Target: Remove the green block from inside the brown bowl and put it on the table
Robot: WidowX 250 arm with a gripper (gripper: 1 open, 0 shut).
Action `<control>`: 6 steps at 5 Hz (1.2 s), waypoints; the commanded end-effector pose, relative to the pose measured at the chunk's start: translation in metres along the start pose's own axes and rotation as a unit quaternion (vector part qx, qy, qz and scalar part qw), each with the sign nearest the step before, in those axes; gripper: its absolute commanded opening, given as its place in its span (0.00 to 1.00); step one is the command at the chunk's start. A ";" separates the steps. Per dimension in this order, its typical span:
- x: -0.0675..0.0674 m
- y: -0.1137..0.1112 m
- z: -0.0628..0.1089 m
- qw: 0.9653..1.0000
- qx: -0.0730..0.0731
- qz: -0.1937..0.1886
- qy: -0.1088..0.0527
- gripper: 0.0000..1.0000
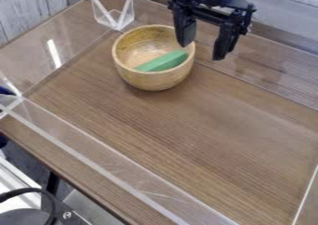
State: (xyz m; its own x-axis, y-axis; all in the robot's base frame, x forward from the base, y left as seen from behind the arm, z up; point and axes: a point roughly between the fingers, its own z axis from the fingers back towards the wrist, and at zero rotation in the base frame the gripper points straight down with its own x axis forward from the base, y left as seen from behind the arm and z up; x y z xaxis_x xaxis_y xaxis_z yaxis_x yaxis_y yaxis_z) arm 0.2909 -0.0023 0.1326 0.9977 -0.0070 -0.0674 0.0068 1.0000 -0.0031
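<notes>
Claw (205, 43) wide open, holding nothing, above brown bowl (134, 39), green block (162, 61) inside

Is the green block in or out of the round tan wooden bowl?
In: the green bar lies inside the bowl, its walls rising around it.

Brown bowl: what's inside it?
The brown bowl holds the green block, lying tilted up toward the gripper side. The floor directly beneath the block is covered; can't tell there.
</notes>
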 end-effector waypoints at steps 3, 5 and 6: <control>-0.006 0.054 -0.015 0.998 0.019 -0.035 0.038 1.00; -0.003 0.077 -0.048 0.999 0.006 -0.018 0.047 1.00; 0.003 0.090 -0.058 0.999 -0.015 0.000 0.038 1.00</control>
State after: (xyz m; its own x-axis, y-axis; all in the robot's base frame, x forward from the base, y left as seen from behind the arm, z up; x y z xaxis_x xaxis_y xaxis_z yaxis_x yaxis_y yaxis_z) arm 0.2842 0.0815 0.0656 0.9831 -0.0107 -0.1826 0.0027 0.9990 -0.0437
